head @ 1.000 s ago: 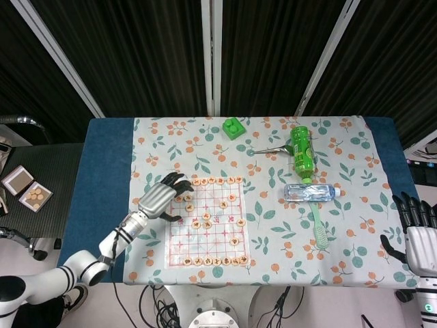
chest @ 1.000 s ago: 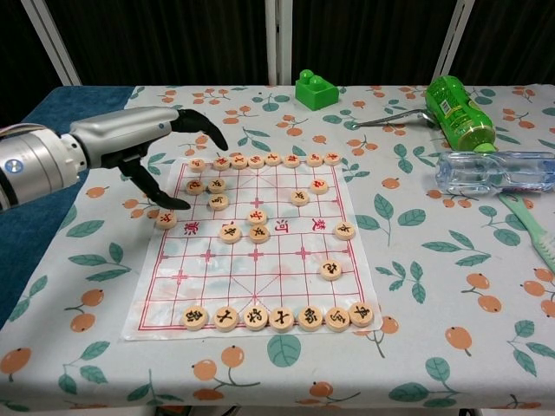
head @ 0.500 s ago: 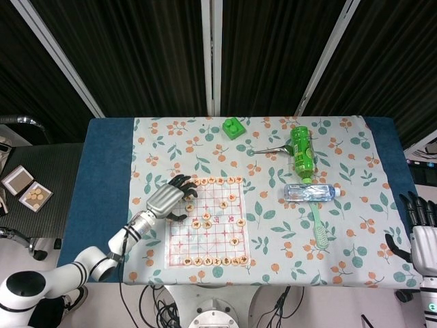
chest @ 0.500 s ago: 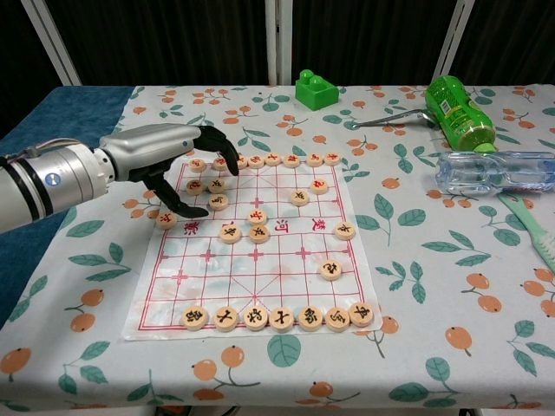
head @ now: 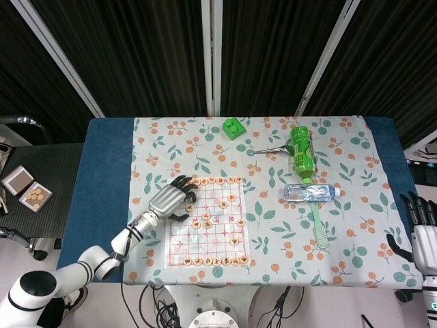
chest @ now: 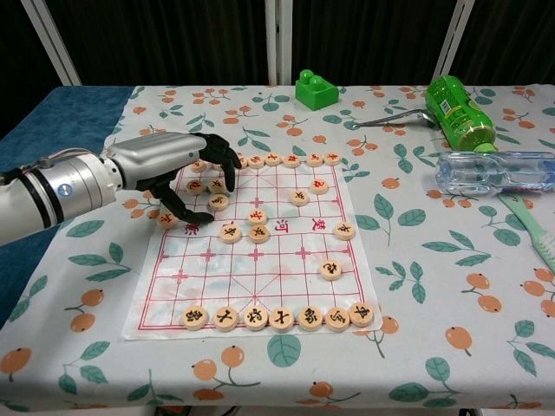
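Status | your left hand curls over chess pieces at the board upper left, fingers grasping nothing visible | right hand lower right, spread, empty.

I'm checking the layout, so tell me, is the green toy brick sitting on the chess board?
No, the green toy brick stands on the flowered tablecloth beyond the far edge of the chess board, apart from it.
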You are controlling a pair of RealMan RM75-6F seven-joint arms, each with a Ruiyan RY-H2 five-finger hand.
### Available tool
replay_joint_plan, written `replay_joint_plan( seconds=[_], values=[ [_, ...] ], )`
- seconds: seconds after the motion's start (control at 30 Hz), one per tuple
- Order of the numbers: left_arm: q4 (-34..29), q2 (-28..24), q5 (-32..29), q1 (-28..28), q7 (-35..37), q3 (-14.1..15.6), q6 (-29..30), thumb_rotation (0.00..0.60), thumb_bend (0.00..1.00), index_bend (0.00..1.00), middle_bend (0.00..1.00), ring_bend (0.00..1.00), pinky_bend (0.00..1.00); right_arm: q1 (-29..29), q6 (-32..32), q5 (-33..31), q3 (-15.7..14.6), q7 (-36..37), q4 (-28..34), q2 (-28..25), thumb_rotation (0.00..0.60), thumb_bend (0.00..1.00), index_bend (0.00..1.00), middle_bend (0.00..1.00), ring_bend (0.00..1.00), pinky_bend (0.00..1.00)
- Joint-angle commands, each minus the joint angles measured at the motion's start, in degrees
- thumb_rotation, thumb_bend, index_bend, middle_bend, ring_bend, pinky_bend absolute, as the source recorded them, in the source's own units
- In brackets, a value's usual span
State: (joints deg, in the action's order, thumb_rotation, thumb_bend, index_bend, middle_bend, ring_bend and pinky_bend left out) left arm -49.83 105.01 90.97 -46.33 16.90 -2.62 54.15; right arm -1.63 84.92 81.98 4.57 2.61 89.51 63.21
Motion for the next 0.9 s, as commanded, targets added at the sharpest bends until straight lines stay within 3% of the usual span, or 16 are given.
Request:
replay_joint_plan(
  seconds=[0.03,0.43,0.6,0.9],
  values=[
    [0.4,0.3,0.0,-0.2,0.1,0.2,0.2,0.600,0.21,0.42,0.16,0.02,0.03,0.0,-0.3,-0.3,0.1,0.1,-0.2,0.1,0.600,0.23,0.00,0.00,0.00,0.00],
    [0.9,0.5,-0.3,-0.8,0.3,0.7,0.4,0.600,0.24,0.44,0.17,0.02,0.03,-0.2,-0.9,-0.7,0.1,-0.5,-0.2,0.4,0.600,0.23,0.00,0.00,0.00,0.00],
    [0.8,0.4,-0.3,-1.2,0.2,0.7,0.8,0.600,0.31,0.44,0.17,0.02,0.03,-0.1,-1.2,-0.9,0.0,-0.5,-0.3,0.3,0.600,0.23,0.00,0.00,0.00,0.00],
    [1.4,0.7,-0.6,-1.5,0.0,1.1,0.2,0.600,0.31,0.45,0.17,0.02,0.03,-0.3,-1.9,-1.1,-0.1,-0.7,-0.5,0.5,0.600,0.23,0.00,0.00,0.00,0.00]
  ],
)
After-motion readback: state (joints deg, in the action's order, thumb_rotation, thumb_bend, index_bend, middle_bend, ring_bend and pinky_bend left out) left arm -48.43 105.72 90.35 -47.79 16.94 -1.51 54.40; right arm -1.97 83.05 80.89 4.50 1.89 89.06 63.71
